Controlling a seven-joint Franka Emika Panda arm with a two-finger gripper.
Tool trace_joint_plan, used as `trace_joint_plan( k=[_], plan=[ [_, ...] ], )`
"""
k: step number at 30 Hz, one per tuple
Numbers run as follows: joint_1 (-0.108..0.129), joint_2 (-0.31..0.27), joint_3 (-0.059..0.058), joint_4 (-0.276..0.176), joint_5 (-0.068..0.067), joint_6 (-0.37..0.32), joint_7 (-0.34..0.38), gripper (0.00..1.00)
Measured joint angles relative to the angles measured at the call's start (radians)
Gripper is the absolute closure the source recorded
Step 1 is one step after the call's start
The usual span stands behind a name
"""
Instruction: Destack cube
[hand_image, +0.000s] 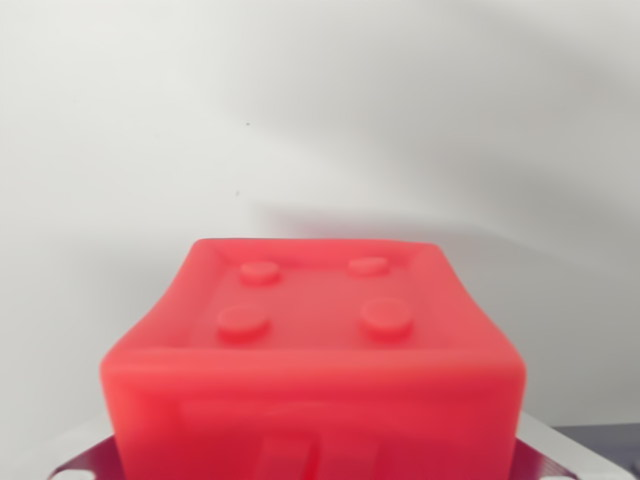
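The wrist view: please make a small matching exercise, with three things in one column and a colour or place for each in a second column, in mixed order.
Things:
1. red cube
2. four round studs
3. metal part

Descriptions:
a. grey, at the bottom corners of the picture
b. raised on the recessed top face
c. fills the lower middle, before a white background

Pairs: 1-c, 2-b, 3-a

The gripper's fingers do not show clearly here.

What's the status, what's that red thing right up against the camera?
Pincer: fingers partly visible, state unclear. Red cube fills lower wrist view, four studs on its face. White surface beyond, nothing in the way.
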Motion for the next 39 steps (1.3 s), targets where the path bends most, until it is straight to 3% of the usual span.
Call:
trace_joint_plan(
  k=[18, 32, 33, 39],
  plan=[
    [-0.009, 0.081, 0.009, 0.021, 0.001, 0.059, -0.001, 1.00],
    [-0.012, 0.106, 0.012, 0.028, 0.001, 0.078, -0.001, 1.00],
    [-0.012, 0.106, 0.012, 0.028, 0.001, 0.078, -0.001, 0.00],
    [-0.012, 0.106, 0.012, 0.028, 0.001, 0.078, -0.001, 0.00]
  ],
)
